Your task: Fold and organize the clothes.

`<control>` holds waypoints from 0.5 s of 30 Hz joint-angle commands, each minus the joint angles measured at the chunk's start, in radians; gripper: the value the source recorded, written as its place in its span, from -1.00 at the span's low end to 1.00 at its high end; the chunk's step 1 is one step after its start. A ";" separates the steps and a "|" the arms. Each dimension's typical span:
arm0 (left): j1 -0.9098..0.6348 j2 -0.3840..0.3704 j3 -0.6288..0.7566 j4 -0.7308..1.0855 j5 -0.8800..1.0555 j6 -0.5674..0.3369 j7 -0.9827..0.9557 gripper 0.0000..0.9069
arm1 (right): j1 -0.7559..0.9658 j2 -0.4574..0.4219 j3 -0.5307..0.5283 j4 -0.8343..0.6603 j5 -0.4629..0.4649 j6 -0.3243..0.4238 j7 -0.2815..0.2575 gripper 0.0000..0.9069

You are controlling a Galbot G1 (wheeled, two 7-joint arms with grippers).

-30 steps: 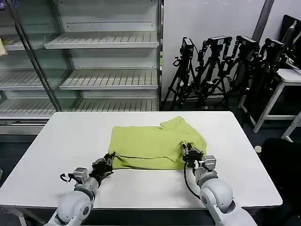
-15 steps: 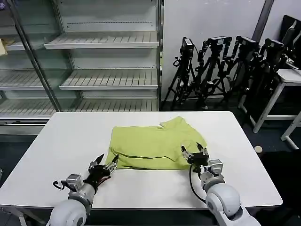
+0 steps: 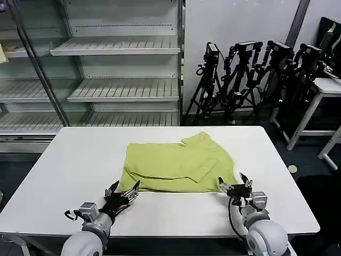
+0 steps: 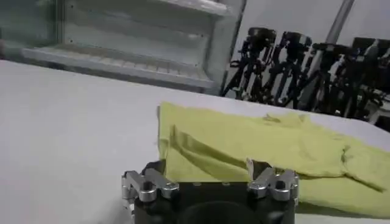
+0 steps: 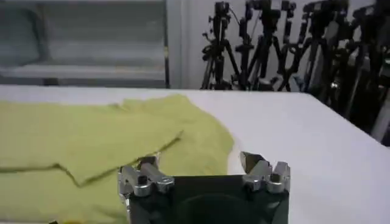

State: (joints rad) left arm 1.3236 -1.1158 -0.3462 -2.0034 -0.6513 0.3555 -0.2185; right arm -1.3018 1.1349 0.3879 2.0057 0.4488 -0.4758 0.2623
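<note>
Soft yellow-green T-shirt (image 3: 178, 168) is laid folded, roughly rectangular, on white tabletop (image 3: 69, 160). Left pincer (image 3: 123, 191) and right pincer (image 3: 235, 186) are spread open at its near corners, nothing gripped.

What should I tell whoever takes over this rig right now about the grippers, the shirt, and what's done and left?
Left gripper: open, empty, low over the table by the near left corner of the T-shirt.
Right gripper: open, empty, at the shirt's near right corner, off the cloth.
T-shirt: lies mid-table, partly folded, layers overlapping, plain side showing, one sleeve poking out at the far edge.
Done: a first fold looks laid.
Left: probably more folds, then tidy the edges and set it in place.
</note>
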 commanded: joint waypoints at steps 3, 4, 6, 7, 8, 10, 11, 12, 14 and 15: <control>-0.020 -0.009 0.014 0.077 0.011 -0.016 -0.003 -0.67 | -0.053 -0.001 0.020 0.004 -0.004 -0.005 0.013 -1.00; -0.014 -0.009 0.014 0.075 0.010 -0.017 -0.003 -0.82 | -0.054 -0.001 0.017 0.005 -0.004 -0.001 0.013 -1.00; -0.005 -0.008 0.013 0.071 0.010 -0.018 -0.002 -0.87 | -0.054 0.001 0.012 0.006 -0.004 0.000 0.015 -1.00; 0.001 -0.007 0.010 0.065 0.009 -0.017 -0.002 -0.87 | -0.054 0.002 0.011 0.007 -0.004 0.000 0.016 -1.00; 0.006 -0.006 0.009 0.060 0.009 -0.017 -0.001 -0.87 | -0.054 0.003 0.007 0.008 -0.004 0.001 0.017 -1.00; 0.015 -0.003 0.004 0.049 0.003 -0.015 -0.001 -0.87 | -0.054 0.003 0.006 0.010 -0.004 0.003 0.017 -1.00; 0.021 -0.002 0.003 0.043 0.001 -0.014 -0.002 -0.87 | -0.055 0.003 0.005 0.011 -0.004 0.006 0.016 -1.00; 0.023 -0.001 0.003 0.038 0.001 -0.014 -0.002 -0.87 | -0.055 0.004 0.005 0.011 -0.004 0.008 0.016 -1.00; 0.045 0.001 0.002 0.021 -0.001 -0.015 -0.002 -0.87 | -0.056 0.003 0.006 0.012 -0.003 0.010 0.016 -1.00; 0.054 0.001 0.002 0.014 -0.002 -0.014 -0.002 -0.87 | -0.059 0.003 0.007 0.014 -0.003 0.011 0.015 -1.00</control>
State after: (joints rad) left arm 1.3364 -1.1133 -0.3456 -1.9693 -0.6510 0.3401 -0.2182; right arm -1.3463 1.1371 0.3906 2.0182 0.4466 -0.4649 0.2746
